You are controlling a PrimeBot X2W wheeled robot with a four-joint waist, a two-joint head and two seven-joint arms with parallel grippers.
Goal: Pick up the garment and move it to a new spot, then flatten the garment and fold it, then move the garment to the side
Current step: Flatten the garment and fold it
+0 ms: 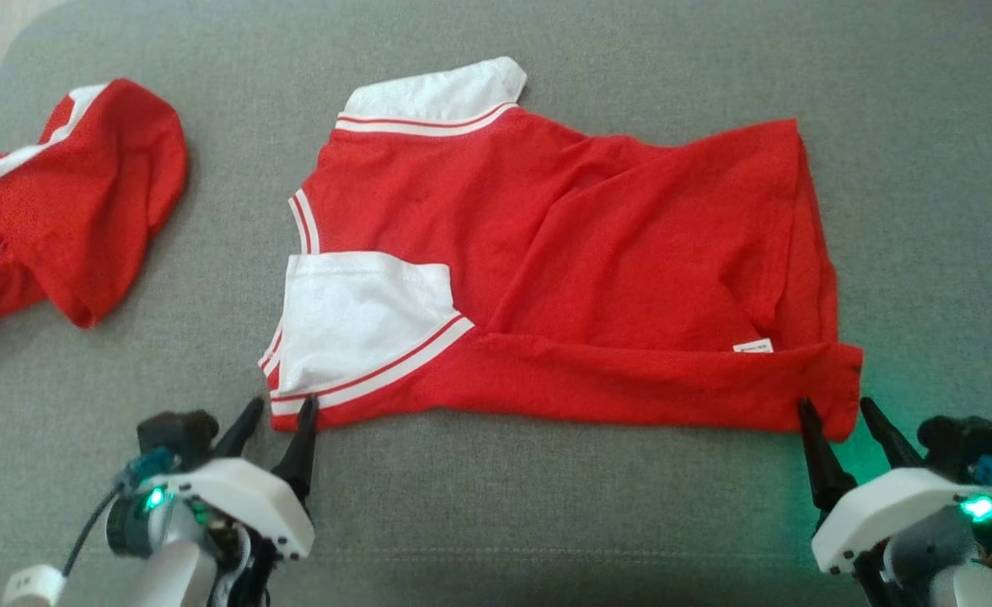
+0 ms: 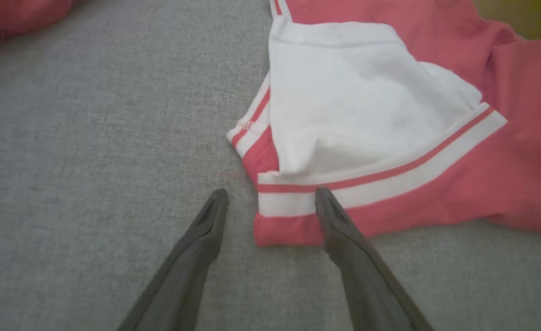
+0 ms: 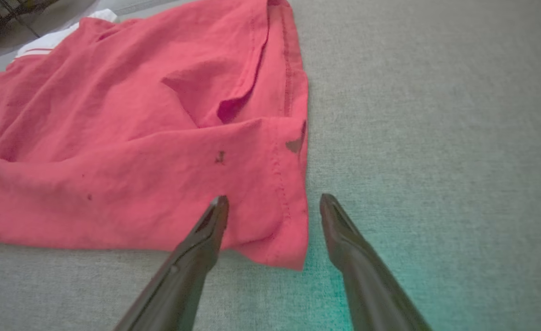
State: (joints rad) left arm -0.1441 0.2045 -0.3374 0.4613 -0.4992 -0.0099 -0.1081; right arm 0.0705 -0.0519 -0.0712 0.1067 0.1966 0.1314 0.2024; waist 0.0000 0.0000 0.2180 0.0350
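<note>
The shirt (image 1: 563, 253) was red, with white sleeves (image 1: 352, 320) edged in white bands split by a thin red stripe, and a small white label (image 1: 753, 346) near its hem. A second garment (image 1: 83, 194) left of the shirt was red with white stripes. The surface (image 1: 496, 523) was plain grey. At the shirt's near corners, the left claw (image 1: 281, 410) and right claw (image 1: 833, 410) were black, their white mounts (image 1: 243, 502) glowing green.

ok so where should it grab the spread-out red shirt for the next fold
The red shirt's two near corners, from the robot's side, low along the gray surface: left gripper at the striped corner, right gripper at the hem corner. That edge lies flat; open jaws bracket both.
</note>
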